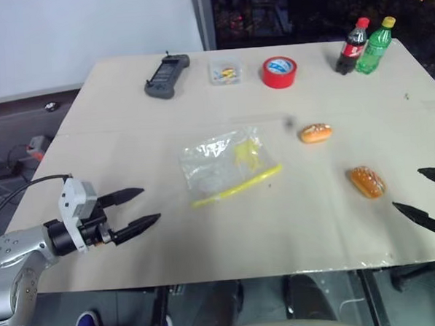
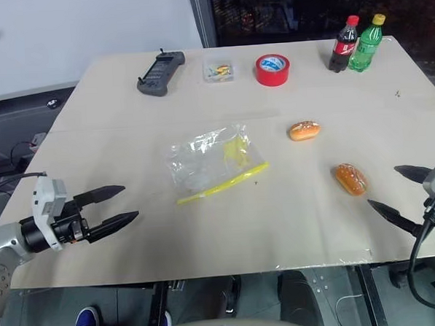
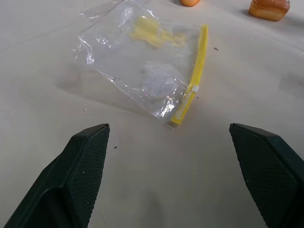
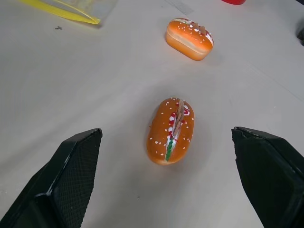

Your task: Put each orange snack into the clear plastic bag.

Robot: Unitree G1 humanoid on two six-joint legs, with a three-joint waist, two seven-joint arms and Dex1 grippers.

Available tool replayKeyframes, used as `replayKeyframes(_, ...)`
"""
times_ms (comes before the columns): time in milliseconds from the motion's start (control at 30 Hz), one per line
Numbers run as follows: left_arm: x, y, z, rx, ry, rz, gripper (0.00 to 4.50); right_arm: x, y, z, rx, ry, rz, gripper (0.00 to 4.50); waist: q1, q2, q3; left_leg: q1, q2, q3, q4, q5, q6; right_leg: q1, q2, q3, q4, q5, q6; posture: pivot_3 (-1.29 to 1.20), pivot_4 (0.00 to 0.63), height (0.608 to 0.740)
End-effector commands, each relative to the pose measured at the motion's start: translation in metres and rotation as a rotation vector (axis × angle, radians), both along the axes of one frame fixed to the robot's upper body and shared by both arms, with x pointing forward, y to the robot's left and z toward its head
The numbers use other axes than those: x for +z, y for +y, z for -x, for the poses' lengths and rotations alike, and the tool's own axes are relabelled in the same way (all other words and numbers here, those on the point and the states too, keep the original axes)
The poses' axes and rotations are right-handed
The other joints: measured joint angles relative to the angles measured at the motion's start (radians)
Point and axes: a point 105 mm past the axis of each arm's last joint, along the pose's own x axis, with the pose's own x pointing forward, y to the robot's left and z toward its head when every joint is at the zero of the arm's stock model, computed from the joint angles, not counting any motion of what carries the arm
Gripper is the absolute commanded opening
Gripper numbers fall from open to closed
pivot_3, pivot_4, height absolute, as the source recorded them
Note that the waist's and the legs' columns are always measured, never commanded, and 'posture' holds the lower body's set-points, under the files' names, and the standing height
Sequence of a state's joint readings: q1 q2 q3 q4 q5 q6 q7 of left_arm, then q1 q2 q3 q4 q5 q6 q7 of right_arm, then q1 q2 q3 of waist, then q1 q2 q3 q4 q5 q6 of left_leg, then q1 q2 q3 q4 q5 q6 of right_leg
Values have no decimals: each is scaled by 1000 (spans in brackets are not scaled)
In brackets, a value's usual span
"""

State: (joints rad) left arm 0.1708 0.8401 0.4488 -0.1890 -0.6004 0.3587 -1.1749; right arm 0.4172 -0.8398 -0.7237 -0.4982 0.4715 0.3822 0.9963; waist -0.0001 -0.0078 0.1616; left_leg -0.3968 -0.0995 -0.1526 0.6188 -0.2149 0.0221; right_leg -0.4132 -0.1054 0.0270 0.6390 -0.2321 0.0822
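Two glossy orange snacks lie on the table's right side, one (image 1: pixel 315 133) farther back and one (image 1: pixel 366 181) nearer the front. The clear plastic bag (image 1: pixel 228 166) with a yellow seal strip lies flat mid-table. My left gripper (image 1: pixel 148 204) hovers open over the table's front left, pointing at the bag (image 3: pixel 147 61), well short of it. My right gripper (image 1: pixel 407 189) is open at the right edge, empty. In the right wrist view its fingers (image 4: pixel 71 175) flank the nearer snack (image 4: pixel 172 130) without touching it, with the other snack (image 4: pixel 189 38) beyond.
Along the back of the table (image 1: pixel 209 276) stand a black handheld controller (image 1: pixel 167 76), a small clear box (image 1: pixel 225 71) of yellow bits, a red tape roll (image 1: pixel 279 72), a cola bottle (image 1: pixel 351 46) and a green bottle (image 1: pixel 375 45).
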Motion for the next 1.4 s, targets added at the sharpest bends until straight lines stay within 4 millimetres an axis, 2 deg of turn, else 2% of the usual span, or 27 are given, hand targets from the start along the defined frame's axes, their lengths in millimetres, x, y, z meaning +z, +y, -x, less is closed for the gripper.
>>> replayKeyframes(33, 10, -11, -1, -29, -49, 8, 4278, 8, 3, -4, 14, -28, 8, 4500, 0, 0, 0, 0, 0, 0, 0, 0, 0, 0, 0, 0, 0, 0, 0, 0, 150, 740)
replayKeyframes(100, 15, -20, -4, -28, -68, 45, 4278, 9, 8, -8, 29, -35, -4, 4500, 0, 0, 0, 0, 0, 0, 0, 0, 0, 0, 0, 0, 0, 0, 0, 0, 150, 740)
replayKeyframes(300, 18, -28, -6, -2, -90, 60, 4278, 12, 14, -15, 25, -79, -34, 4500, 1, 0, 0, 0, 0, 0, 0, 0, 1, 0, 1, 0, 0, 4, 0, 0, 150, 740)
replayKeyframes(533, 18, -29, -13, 79, -86, 99, 4278, 12, 27, -25, 57, -79, -70, 4500, 5, -1, 1, 1, 0, 1, 1, 0, 1, 0, 1, 1, 0, 4, 1, 0, 150, 740)
replayKeyframes(633, 16, -28, -20, 152, -49, 124, 4278, 16, 43, -29, 110, -79, -113, 4500, 8, -1, 1, 1, 0, 1, 1, 0, 1, 0, 2, 1, 1, 4, 1, 0, 150, 740)
replayKeyframes(733, 4, -16, -30, 288, 72, 106, 4278, 16, 65, -32, 197, -66, -147, 4500, 10, -1, 1, 1, 0, 1, 1, 0, 1, 0, 3, 1, 1, 4, 1, 0, 150, 740)
replayKeyframes(800, -2, -14, -32, 278, 193, 157, 4278, 15, 85, -30, 287, -60, -141, 4500, 11, -2, 1, 1, 0, 1, 1, 0, 1, 0, 4, 0, 1, 4, 2, 0, 150, 740)
replayKeyframes(900, -6, -12, -39, 258, 306, 249, 4278, 13, 101, -29, 367, -49, -154, 4500, 13, -2, 2, 1, 0, 0, 2, 1, 1, 0, 5, -1, 2, 3, 4, 0, 150, 740)
replayKeyframes(967, -14, -14, -52, 236, 378, 276, 4278, 13, 112, -31, 405, -72, -150, 4500, 14, -2, 2, 1, -1, 0, 2, 1, 1, 0, 5, -1, 2, 3, 3, 0, 150, 740)
replayKeyframes(1067, -20, -21, -72, 197, 426, 311, 4278, 13, 119, -31, 418, -88, -152, 4500, 17, -3, 2, -1, -2, 0, 5, 1, 1, 1, 5, -4, 2, 4, 1, 0, 150, 740)
replayKeyframes(1167, -27, -40, -85, 111, 505, 379, 4278, 12, 125, -29, 418, -98, -148, 4500, 15, -4, 3, -1, -2, -2, 6, 1, 1, 1, 5, -3, 3, 5, 1, 0, 150, 740)
replayKeyframes(1267, -40, -67, -91, -17, 580, 386, 4278, 12, 124, -26, 399, -104, -146, 4500, 14, -4, 3, -2, -2, -2, 6, 0, 0, 1, 4, -3, 3, 5, 1, 0, 150, 740)
replayKeyframes(1400, -43, -92, -99, -104, 654, 455, 4278, 11, 120, -21, 372, -98, -137, 4500, 14, -4, 3, -1, -2, -2, 7, 0, 0, 1, 4, -3, 3, 5, 1, 0, 150, 740)
